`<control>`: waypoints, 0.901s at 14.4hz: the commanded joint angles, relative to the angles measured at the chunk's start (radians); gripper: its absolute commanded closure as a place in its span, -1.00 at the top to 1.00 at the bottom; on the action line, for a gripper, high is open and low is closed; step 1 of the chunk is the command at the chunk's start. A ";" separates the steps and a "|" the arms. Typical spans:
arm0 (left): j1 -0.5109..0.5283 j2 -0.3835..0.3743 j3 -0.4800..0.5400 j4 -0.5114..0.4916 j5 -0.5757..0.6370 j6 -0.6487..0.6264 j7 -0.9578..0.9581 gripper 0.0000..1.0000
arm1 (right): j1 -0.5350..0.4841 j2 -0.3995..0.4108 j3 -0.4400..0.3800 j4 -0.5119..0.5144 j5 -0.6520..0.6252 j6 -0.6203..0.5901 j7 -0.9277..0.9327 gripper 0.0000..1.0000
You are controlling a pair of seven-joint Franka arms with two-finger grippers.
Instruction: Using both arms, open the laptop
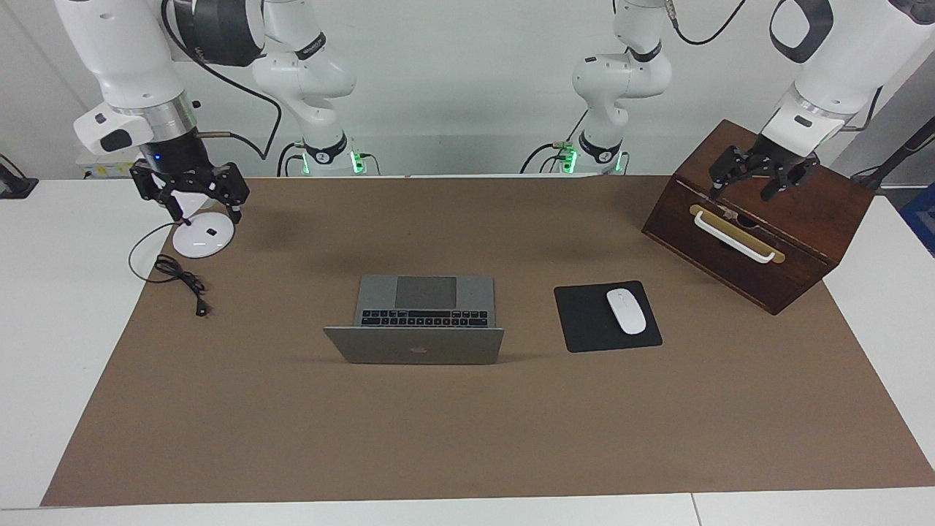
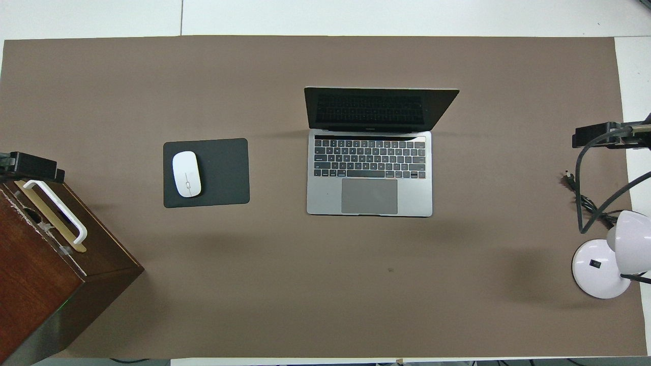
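Beside the open laptop [image 1: 424, 319] [image 2: 370, 162] lies a mouse pad [image 1: 595, 321] [image 2: 224, 173] bearing a mouse [image 1: 626, 311] [image 2: 186, 174].

A plain white wall [image 1: 453, 88] is standing at the robots' end of the white table [image 1: 51, 329], and even light is falling on it. A big brown mat [image 1: 467, 431] is covering most of the table top. A dark wooden box [image 1: 760, 219] with a white handle [image 1: 734, 237] is sitting at the left arm's end. A black mouse pad [image 1: 592, 321] is lying on the mat and is carrying a white mouse [image 1: 626, 311]. At the right arm's end a white round lamp base [image 1: 202, 235] is resting, with a black cable [image 1: 179, 281] lying beside it
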 commanded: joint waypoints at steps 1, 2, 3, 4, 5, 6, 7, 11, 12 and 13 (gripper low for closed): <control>-0.003 0.013 -0.004 0.022 0.019 0.058 -0.024 1.00 | -0.010 -0.027 0.005 -0.032 0.023 0.016 -0.015 1.00; 0.000 0.015 -0.004 0.022 0.018 0.084 -0.024 1.00 | -0.009 -0.027 0.005 -0.032 0.023 0.017 -0.014 1.00; 0.005 0.015 -0.004 0.022 0.016 0.091 -0.024 1.00 | -0.007 -0.027 0.005 -0.032 0.023 0.019 -0.014 1.00; 0.005 0.015 -0.004 0.021 0.016 0.091 -0.030 1.00 | -0.007 -0.025 0.005 -0.032 0.023 0.022 -0.015 1.00; 0.003 0.015 -0.004 0.021 0.016 0.086 -0.033 1.00 | -0.010 -0.025 0.005 -0.031 0.023 0.024 -0.018 1.00; 0.006 0.015 -0.004 0.021 0.016 0.086 -0.034 1.00 | -0.012 -0.025 0.005 -0.031 0.023 0.025 -0.021 1.00; 0.006 0.015 -0.004 0.019 0.016 0.086 -0.036 1.00 | -0.013 -0.025 0.005 -0.031 0.023 0.024 -0.021 1.00; 0.006 0.013 -0.004 0.016 0.016 0.085 -0.047 1.00 | -0.015 -0.027 0.005 -0.029 0.023 0.008 -0.024 1.00; 0.006 0.013 -0.004 0.016 0.016 0.085 -0.048 1.00 | -0.009 -0.030 0.005 -0.029 0.023 -0.001 -0.018 1.00; 0.006 0.013 -0.004 0.015 0.016 0.083 -0.048 1.00 | -0.006 -0.033 0.005 -0.029 0.023 -0.009 -0.015 1.00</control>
